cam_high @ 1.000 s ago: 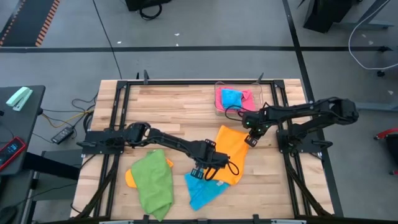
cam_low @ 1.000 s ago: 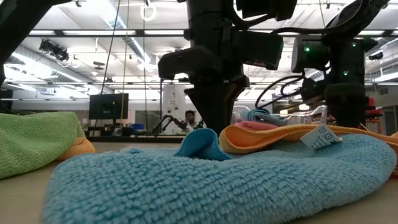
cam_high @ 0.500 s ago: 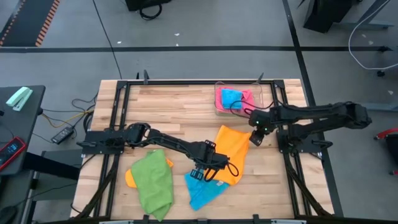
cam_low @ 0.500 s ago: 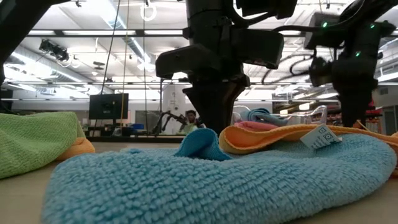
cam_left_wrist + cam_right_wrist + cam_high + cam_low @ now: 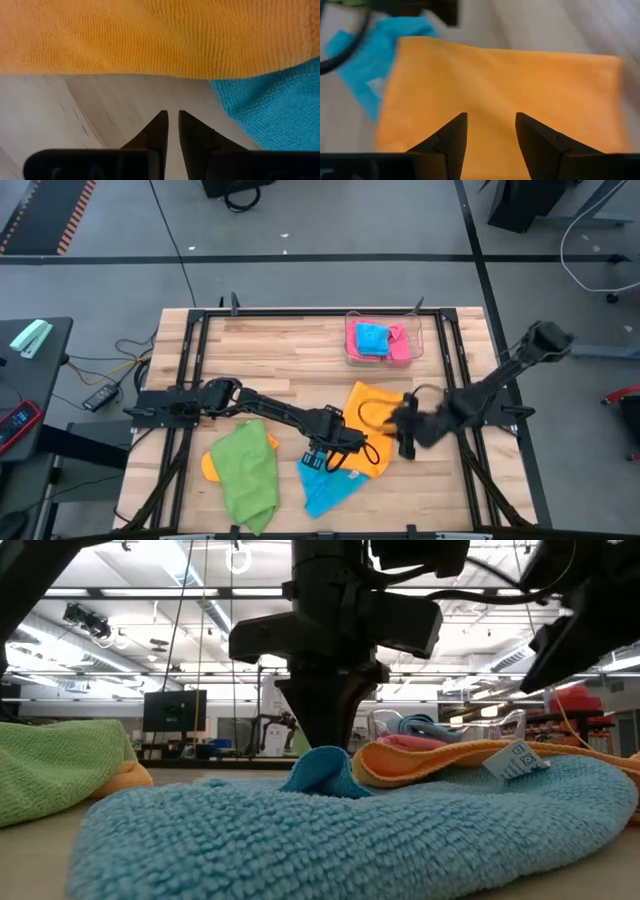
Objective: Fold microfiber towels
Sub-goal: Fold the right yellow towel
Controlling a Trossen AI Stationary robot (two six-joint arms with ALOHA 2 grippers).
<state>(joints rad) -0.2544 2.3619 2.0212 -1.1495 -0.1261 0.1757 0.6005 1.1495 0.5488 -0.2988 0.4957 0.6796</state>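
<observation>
On the wooden table (image 5: 270, 350), our open right gripper (image 5: 490, 131) hovers over the orange towel (image 5: 372, 420), which stretches ahead of its fingers. Our left gripper (image 5: 170, 122), nearly shut and empty, sits beside that towel's near edge, the blue towel (image 5: 325, 486) adjoining.

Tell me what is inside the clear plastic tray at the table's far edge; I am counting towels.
The clear plastic tray holds a sky blue microfiber towel lying on a pink microfiber towel. Whether anything lies beneath them cannot be seen, because they cover the tray's floor.

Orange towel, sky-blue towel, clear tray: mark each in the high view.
orange towel (image 5: 372, 408), high view, its flat middle.
sky-blue towel (image 5: 325, 490), high view, its lower half.
clear tray (image 5: 350, 350), high view, its left rim.
</observation>
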